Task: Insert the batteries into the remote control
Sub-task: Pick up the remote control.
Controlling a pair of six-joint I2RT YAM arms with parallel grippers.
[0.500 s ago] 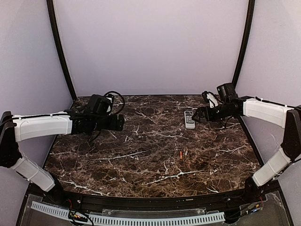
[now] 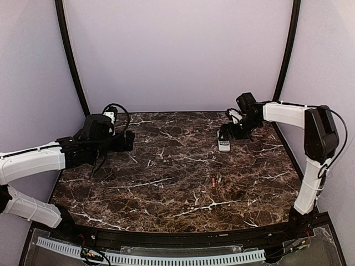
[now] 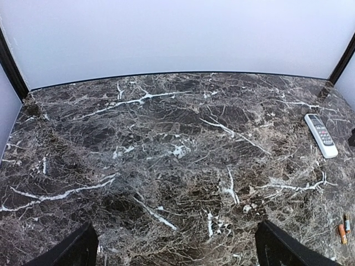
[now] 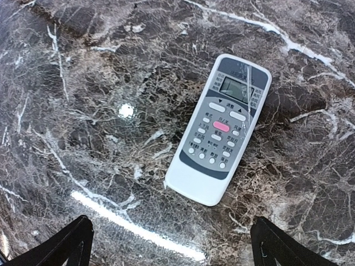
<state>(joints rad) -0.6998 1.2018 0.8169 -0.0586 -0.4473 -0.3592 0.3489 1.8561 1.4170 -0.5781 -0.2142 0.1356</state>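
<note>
Batteries (image 3: 342, 233) tiny, blurred; remote control (image 4: 219, 128) face-up.

The batteries (image 2: 213, 181) are too small to count from overhead.

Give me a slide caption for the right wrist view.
Open right hand hovers over the remote control, lying buttons-up on the dark marble table.

My left arm (image 2: 33, 160), left of the overhead frame: white shell segments, black joints, black wrist block with a looped black cable (image 2: 119, 110) on top. My right arm (image 2: 285, 113), right side: same white shells, black elbow housing (image 2: 317, 130), thin black cable (image 2: 344, 136) beside it. Left gripper (image 3: 177, 252) and right gripper (image 4: 169, 246): plain black wedge fingertips (image 3: 75, 252) in the lower corners of the wrist views.
</note>
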